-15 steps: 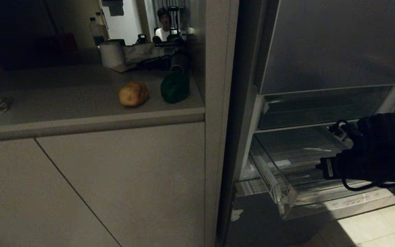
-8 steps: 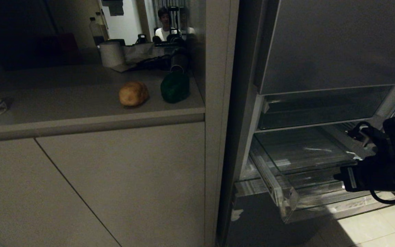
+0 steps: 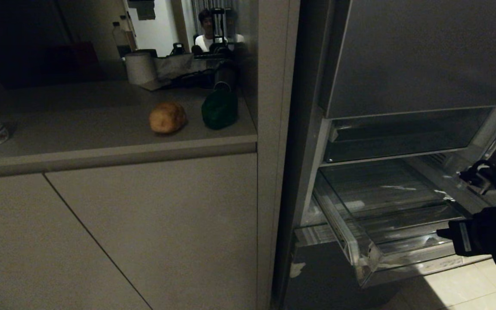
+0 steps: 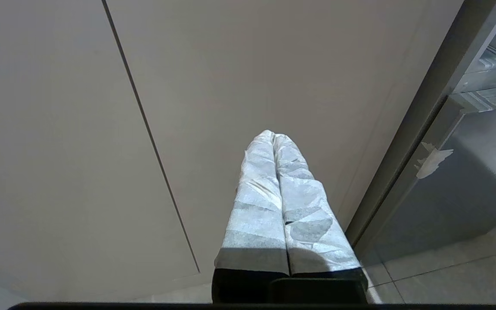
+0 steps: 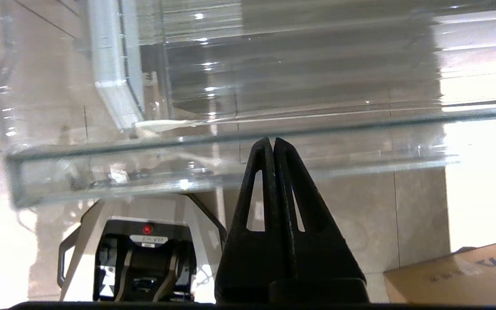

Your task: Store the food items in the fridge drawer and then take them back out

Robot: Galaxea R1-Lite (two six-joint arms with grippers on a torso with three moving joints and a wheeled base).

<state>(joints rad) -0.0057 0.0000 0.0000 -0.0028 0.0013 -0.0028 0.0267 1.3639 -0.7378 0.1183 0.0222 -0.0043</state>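
Potato and pepper on the counter, drawer pulled out

Potato [image 3: 168,117], lumpy and tan-brown, resting near the counter's [image 3: 101,129] front edge, close to its right end. Bell pepper [image 3: 219,110], glossy dark green, just beside it, nearer the right edge. Fridge drawer [image 3: 385,224] of clear plastic standing pulled out, holding nothing visible. Right gripper [image 5: 272,144] pressed shut and gripping nothing, at the drawer's clear rim. Left gripper [image 4: 273,137] likewise closed and bare, facing the cabinet door [image 4: 252,64].

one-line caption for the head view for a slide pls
Potato and bell pepper wait on the counter beside the pulled-out, empty fridge drawer.
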